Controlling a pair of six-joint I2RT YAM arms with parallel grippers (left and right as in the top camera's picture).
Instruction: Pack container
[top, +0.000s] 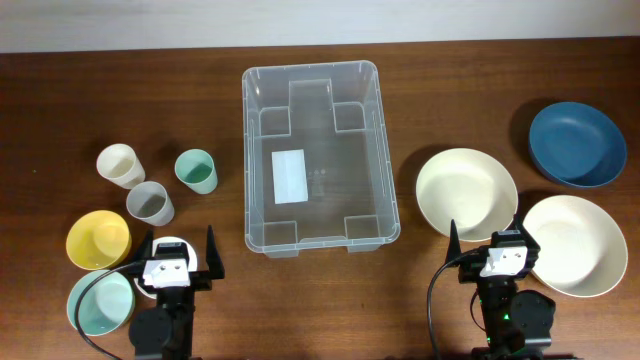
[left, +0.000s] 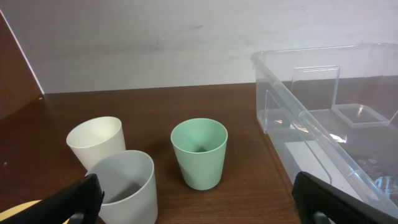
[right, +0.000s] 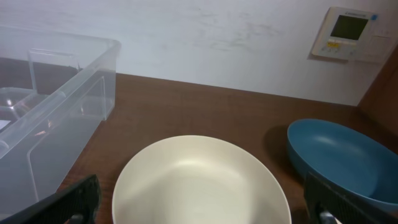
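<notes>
The clear plastic container (top: 315, 158) stands in the middle of the table with a white label on its base; nothing else lies in it. It also shows in the left wrist view (left: 323, 124) and the right wrist view (right: 50, 106). My left gripper (top: 178, 252) is open and empty at the near left, in front of a green cup (left: 199, 152), a grey cup (left: 124, 186) and a cream cup (left: 96, 140). My right gripper (top: 498, 246) is open and empty at the near right, just short of a cream bowl (right: 199, 183).
A yellow bowl (top: 97, 240) and a light green bowl (top: 100, 303) sit at the near left. A second cream bowl (top: 575, 245) and a blue bowl (top: 577, 143) sit at the right. A wall thermostat (right: 349, 34) hangs behind.
</notes>
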